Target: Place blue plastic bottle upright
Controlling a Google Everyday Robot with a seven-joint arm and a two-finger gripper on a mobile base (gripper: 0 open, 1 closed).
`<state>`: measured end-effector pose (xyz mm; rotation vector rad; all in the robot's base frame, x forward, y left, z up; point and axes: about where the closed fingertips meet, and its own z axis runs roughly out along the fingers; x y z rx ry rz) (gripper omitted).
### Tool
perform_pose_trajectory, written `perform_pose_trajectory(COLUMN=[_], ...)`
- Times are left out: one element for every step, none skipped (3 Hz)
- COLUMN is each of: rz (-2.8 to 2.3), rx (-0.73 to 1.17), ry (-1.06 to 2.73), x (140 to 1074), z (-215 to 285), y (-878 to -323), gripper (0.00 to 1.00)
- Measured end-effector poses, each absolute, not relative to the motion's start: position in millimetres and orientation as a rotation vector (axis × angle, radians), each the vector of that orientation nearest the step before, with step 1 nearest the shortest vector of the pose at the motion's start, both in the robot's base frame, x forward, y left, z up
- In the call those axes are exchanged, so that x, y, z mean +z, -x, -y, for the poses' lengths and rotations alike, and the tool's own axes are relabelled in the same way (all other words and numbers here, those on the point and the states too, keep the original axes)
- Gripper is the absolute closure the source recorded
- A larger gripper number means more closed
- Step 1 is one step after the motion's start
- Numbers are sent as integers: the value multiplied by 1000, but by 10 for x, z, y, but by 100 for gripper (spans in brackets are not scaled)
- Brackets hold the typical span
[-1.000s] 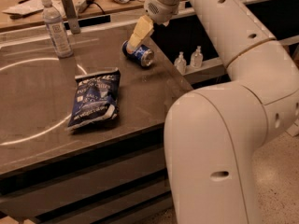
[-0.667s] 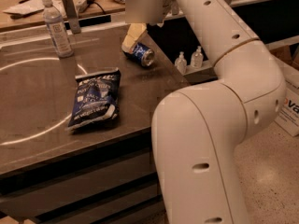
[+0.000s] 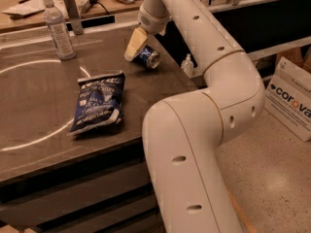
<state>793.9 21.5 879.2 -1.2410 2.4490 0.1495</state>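
The blue plastic bottle is really a small dark-blue soda can [image 3: 148, 58]. It lies on its side near the back right of the dark table [image 3: 39, 96], with its silver end facing right and toward me. My gripper [image 3: 138, 49] hangs from the white arm [image 3: 194, 28] and comes down onto the can's left side, touching or nearly touching it. The far side of the can is hidden behind the gripper.
A clear water bottle [image 3: 58, 29] with a white cap stands at the back left. A flat dark-blue chip bag [image 3: 98, 102] lies mid-table. A small white bottle [image 3: 188, 64] sits at the table's right edge. A cardboard box [image 3: 291, 98] stands on the floor at right.
The gripper has moved down and slightly left, closer to the can. The arm's lower body has swung left across the view. The can has stayed lying in place.
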Motion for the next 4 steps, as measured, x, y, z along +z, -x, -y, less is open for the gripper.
perform_pose_trajectory(rz=[-2429,-2407,-2379,-2252], rx=[158,187,208,248], ry=[1274,1337,1399,1506], x=[8712,8631,8609,9010], z=[-252,-335,-412,-548], y=[-8004,-7994,-7959,-7771], gripper=[16,40,64,95])
